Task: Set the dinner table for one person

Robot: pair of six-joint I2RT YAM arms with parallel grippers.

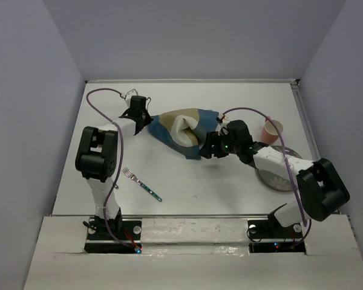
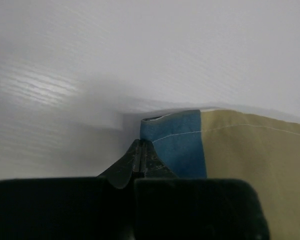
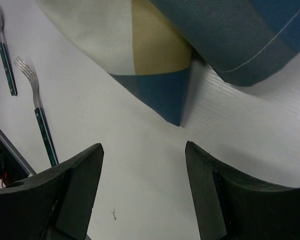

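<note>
A blue, tan and white checked placemat (image 1: 183, 128) lies crumpled and partly folded in the middle of the white dinner table (image 1: 218, 193). My left gripper (image 1: 146, 121) is at the placemat's left corner. In the left wrist view its jaws (image 2: 140, 149) are shut at the blue corner (image 2: 177, 145), pinching the cloth's edge. My right gripper (image 1: 207, 148) hovers at the mat's near right edge. In the right wrist view it (image 3: 144, 149) stands open over bare table, just short of a pointed blue corner (image 3: 165, 95), with nothing between its fingers.
A fork (image 1: 142, 184) with a teal handle lies at the front left; the right wrist view shows this fork (image 3: 40, 120) beside a spoon (image 3: 2, 45). A pink cup (image 1: 272, 129) and a grey plate (image 1: 277, 176) sit on the right, under the right arm.
</note>
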